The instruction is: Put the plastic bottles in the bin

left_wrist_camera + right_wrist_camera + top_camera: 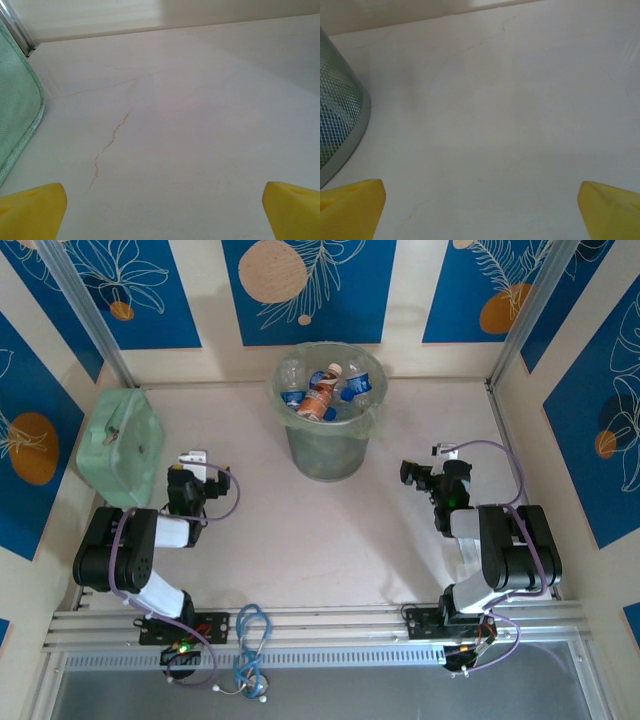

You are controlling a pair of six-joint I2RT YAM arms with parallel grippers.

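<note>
Table (300, 530): pale, with faint hairline cracks noted in the left wrist view.

Bin (325, 452) was seen upright at the far centre, lined with a clear bag.

Case (122, 445), mint-green, was found standing upright at the far left, well apart from the bin.

Left arm (130, 550) and right arm (505, 550) were seen folded near their bases, one at each side.

Left gripper (200, 462) was held just beside the case, jaws spread wide over bare table.

Right gripper (418, 472) was held to the right of the bin, jaws likewise wide over bare table. The bin's base was seen at the left edge of its wrist view.

Bottles (322, 392) were seen piled inside the bin, blue-labelled clear ones around a brown one. The count could not be made out, perhaps five or six.
</note>
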